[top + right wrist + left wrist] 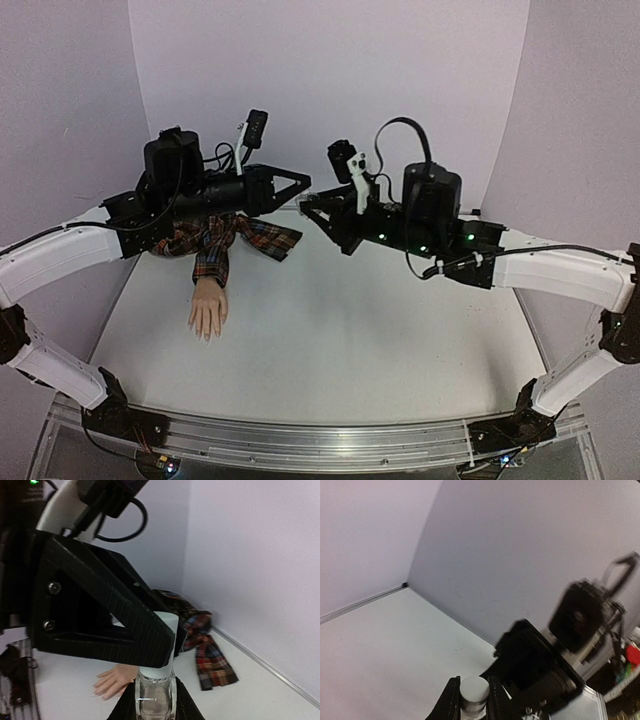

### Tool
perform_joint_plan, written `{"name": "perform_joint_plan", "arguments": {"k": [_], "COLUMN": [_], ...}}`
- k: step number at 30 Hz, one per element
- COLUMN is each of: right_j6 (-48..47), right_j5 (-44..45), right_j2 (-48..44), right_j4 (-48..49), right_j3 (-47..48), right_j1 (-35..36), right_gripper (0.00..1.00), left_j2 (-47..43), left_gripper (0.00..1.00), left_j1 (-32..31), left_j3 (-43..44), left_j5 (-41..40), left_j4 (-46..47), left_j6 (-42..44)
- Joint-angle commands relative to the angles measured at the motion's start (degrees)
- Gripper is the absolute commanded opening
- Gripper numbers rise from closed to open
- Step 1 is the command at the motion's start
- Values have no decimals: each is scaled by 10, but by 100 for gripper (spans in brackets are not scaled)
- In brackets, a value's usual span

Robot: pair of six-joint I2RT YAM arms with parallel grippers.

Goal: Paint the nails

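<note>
The flesh-coloured mannequin hand (208,310) lies palm down on the table, its plaid sleeve (228,240) running toward the back wall. The nails (205,335) are tiny pale tips at its near fingertips, blurred in the right wrist view. Both grippers meet in the air behind the hand. My right gripper (155,692) is shut on a small clear bottle (155,702), held upright. My left gripper (473,680) is shut on the bottle's white cap (474,690), with one black finger on each side. From the right wrist view, the left gripper's finger (110,620) covers most of the cap (165,630).
The white table (350,340) is enclosed by pale walls at the back and sides. The loose end of the sleeve (212,662) lies near the back wall corner. The right arm's body (540,670) fills the lower right of the left wrist view.
</note>
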Motion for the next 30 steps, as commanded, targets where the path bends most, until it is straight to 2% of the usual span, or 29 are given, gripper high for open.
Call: {"name": "perform_joint_plan", "arguments": {"k": [1, 3, 6, 10, 12, 13, 14, 15, 17, 20, 22, 25, 27, 30], "right_j6": [94, 139, 182, 179, 161, 150, 140, 127, 101, 64, 45, 35, 21, 1], "right_j5": [-479, -573, -641, -619, -583, -559, -531, -500, -422, -279, -187, -67, 8, 113], "right_j2": [-50, -42, -31, -39, -53, -61, -69, -77, -95, -107, -107, -90, -71, -40], "right_j4": [102, 107, 110, 109, 110, 109, 109, 108, 106, 69, 61, 49, 32, 1], "right_j3": [21, 58, 89, 70, 39, 19, -1, -14, -51, -80, -95, -89, -68, -25], "right_j1": [-41, -46, -47, -61, -73, -78, -82, -84, -88, -88, -86, -66, -45, -13], "right_gripper": [0, 0, 0, 0, 0, 0, 0, 0, 0, 0, 0, 0, 0, 0], "left_j2": [-16, -14, -1, 12, 5, -3, -14, -28, -62, -106, -123, -119, -96, -55], "left_gripper": [0, 0, 0, 0, 1, 2, 8, 18, 44, 68, 80, 83, 83, 83], "left_j1": [-29, -29, -28, -14, 0, 8, 18, 25, 36, 37, 37, 37, 37, 28], "left_j3": [-57, -65, -50, -16, -9, -7, -5, -3, -6, -10, -14, -8, 5, 38], "left_j5": [419, 490, 551, 556, 532, 511, 466, 427, 343, 164, 87, -5, -12, -14], "left_j4": [113, 163, 187, 134, 120, 110, 83, 59, 25, -33, -42, -50, -47, -51], "left_j6": [7, -25, -39, -4, 0, 4, 14, 22, 31, 29, 1, -61, -94, -101]}}
